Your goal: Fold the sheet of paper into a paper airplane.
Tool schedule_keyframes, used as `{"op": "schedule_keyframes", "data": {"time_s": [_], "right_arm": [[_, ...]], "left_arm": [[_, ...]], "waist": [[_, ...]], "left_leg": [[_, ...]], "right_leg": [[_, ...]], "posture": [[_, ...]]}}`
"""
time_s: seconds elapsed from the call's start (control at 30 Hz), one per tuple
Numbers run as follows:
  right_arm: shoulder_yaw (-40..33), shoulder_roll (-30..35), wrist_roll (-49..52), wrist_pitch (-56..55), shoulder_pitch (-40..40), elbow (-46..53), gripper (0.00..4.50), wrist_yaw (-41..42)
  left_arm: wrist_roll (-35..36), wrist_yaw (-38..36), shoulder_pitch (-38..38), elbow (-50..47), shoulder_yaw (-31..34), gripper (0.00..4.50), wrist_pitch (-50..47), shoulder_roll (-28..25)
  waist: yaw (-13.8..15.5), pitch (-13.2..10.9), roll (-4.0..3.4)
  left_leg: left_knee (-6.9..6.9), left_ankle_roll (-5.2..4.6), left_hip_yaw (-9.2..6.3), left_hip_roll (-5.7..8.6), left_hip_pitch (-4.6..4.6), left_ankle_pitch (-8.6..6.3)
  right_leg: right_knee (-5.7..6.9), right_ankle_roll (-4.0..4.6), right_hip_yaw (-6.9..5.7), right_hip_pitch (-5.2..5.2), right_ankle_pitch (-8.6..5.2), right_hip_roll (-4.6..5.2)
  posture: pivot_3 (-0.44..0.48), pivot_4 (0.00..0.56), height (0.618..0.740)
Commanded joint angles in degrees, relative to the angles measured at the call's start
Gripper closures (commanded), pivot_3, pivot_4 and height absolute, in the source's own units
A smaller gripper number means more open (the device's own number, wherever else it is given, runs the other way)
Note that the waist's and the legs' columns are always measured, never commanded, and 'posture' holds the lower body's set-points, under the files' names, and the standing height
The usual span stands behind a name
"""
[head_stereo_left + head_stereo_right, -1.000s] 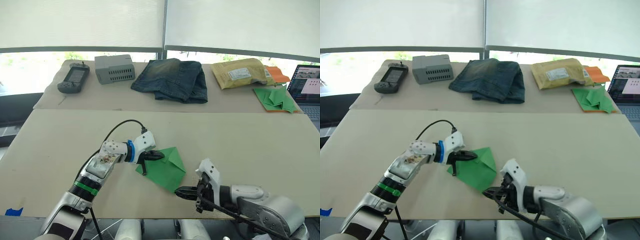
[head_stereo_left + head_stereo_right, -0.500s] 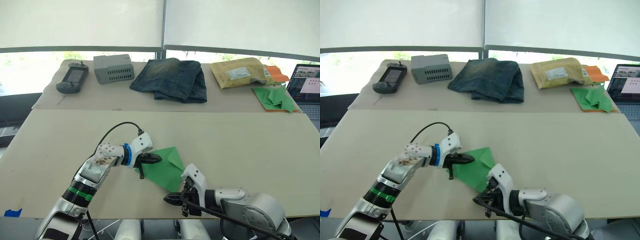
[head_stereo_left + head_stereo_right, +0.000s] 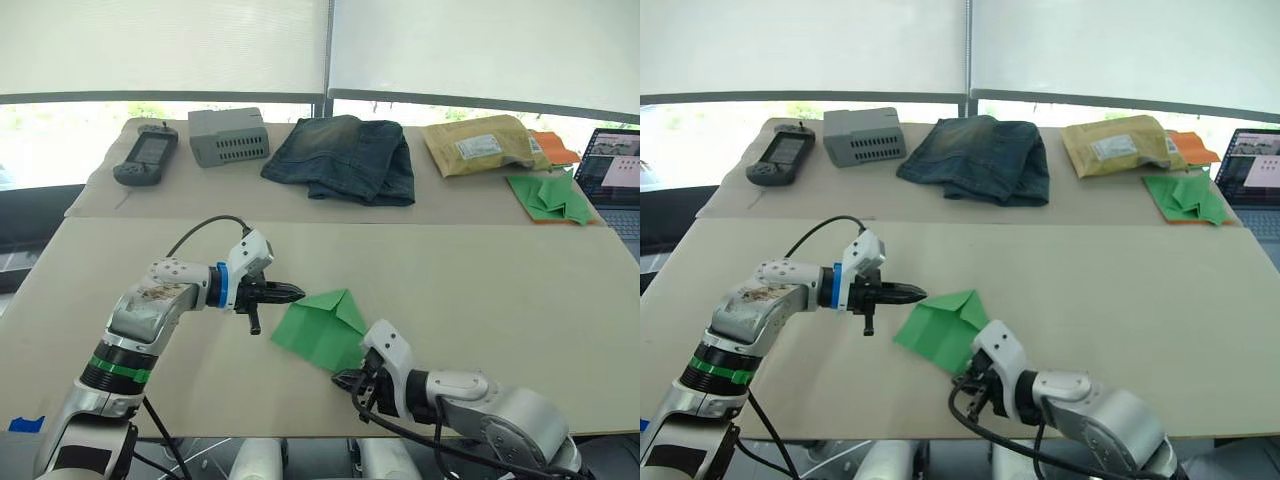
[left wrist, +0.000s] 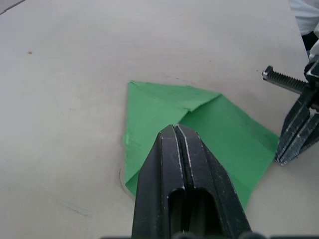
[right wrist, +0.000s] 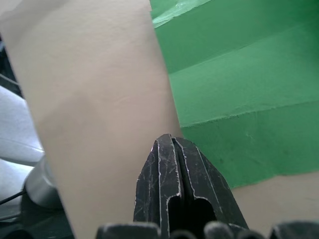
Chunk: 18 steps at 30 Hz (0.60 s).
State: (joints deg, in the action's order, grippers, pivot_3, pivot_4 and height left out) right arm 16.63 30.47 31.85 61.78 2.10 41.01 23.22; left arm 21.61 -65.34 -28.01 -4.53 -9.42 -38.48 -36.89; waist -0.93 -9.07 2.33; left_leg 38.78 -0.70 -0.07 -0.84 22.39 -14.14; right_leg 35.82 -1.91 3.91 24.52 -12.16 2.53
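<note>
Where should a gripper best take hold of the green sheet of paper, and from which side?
Probably at the raised folded flap of the sheet of paper, coming in low from the robot's left. The rest lies flat on the table, so only that lifted edge offers a pinch.

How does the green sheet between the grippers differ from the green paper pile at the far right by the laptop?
The sheet of paper is a single piece lying on the near table; the pile of green paper shapes is several pieces on the far table. The sheet lies straight on the tabletop; the pile rests on an orange sheet. The sheet has two corner flaps folded over; the pile looks crumpled and layered. Both are bright green.
</note>
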Motion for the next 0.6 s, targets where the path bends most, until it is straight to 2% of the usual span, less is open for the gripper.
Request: {"op": "schedule_keyframes", "data": {"time_s": [0.03,0.43,0.6], "right_arm": [[-3.7,1.5,-3.2,-3.5,1.2,-3.0,4.50,-0.5],[-7.4,6.3,-7.1,-9.5,2.0,-7.3,4.50,2.4],[-9.8,6.9,-2.2,-6.0,0.3,-3.8,4.50,5.3]], "left_arm": [[-0.2,0.3,-0.3,0.2,0.2,4.48,1.8,0.1],[-3.1,0.5,-1.3,6.5,0.2,4.48,7.5,-0.3],[-4.6,2.8,-2.2,8.8,0.2,4.48,9.2,1.7]], "waist": [[0.1,0.0,0.00],[0.2,0.0,0.01],[0.2,0.0,0.01]], "left_leg": [[0.01,0.00,0.00,0.00,0.00,0.00],[0.00,0.00,0.02,0.02,0.03,0.00],[-0.01,-0.02,0.01,0.02,0.05,-0.01]], "right_leg": [[0.00,0.00,0.00,-0.01,0.00,0.00],[-0.01,-0.01,0.01,0.00,0.01,0.01],[-0.04,-0.01,0.01,0.00,0.01,0.00]], "posture": [[0.000,0.150,0.728],[0.000,0.150,0.728],[0.000,0.150,0.728]]}}
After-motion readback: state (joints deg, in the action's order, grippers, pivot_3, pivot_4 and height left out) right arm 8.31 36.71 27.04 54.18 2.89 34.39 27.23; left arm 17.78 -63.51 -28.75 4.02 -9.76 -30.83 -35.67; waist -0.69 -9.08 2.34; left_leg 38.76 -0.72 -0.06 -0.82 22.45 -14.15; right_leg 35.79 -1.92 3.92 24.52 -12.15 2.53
